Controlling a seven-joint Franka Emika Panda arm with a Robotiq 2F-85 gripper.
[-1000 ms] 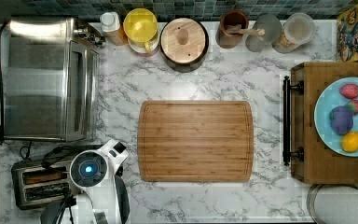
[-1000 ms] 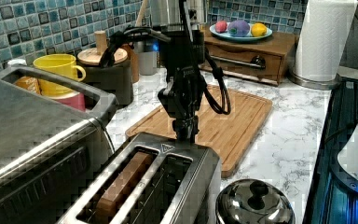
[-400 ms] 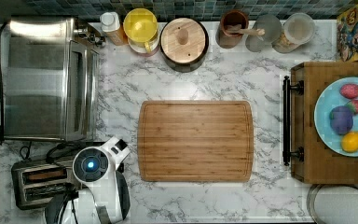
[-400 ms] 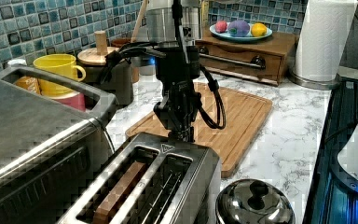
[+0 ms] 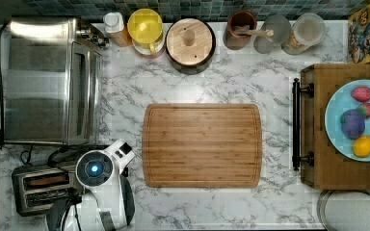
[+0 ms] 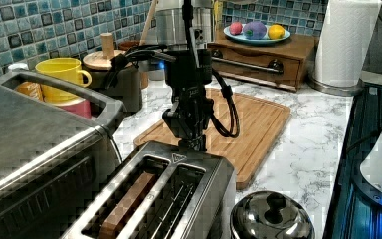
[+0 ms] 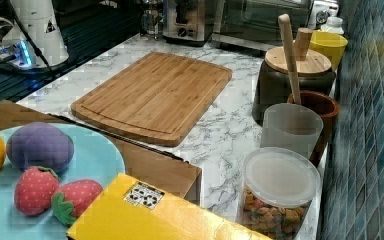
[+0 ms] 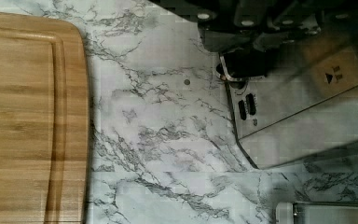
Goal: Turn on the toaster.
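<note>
A white marble-veined countertop [image 5: 212,82] runs beneath a wall of small blue-green mosaic tiles [image 6: 40,27]

Toaster [image 5: 41,188]: small, boxy, brushed steel, two long top slots; stands upright on the marble surface [image 5: 197,72] at the top view's lower left. One slot holds a brown slice; the other shows bare wire guides.

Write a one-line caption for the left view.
Gripper poised at the toaster's far end, cutting board behind it.

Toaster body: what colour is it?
Brushed silver steel. The toaster shows it best in the left view.
</note>
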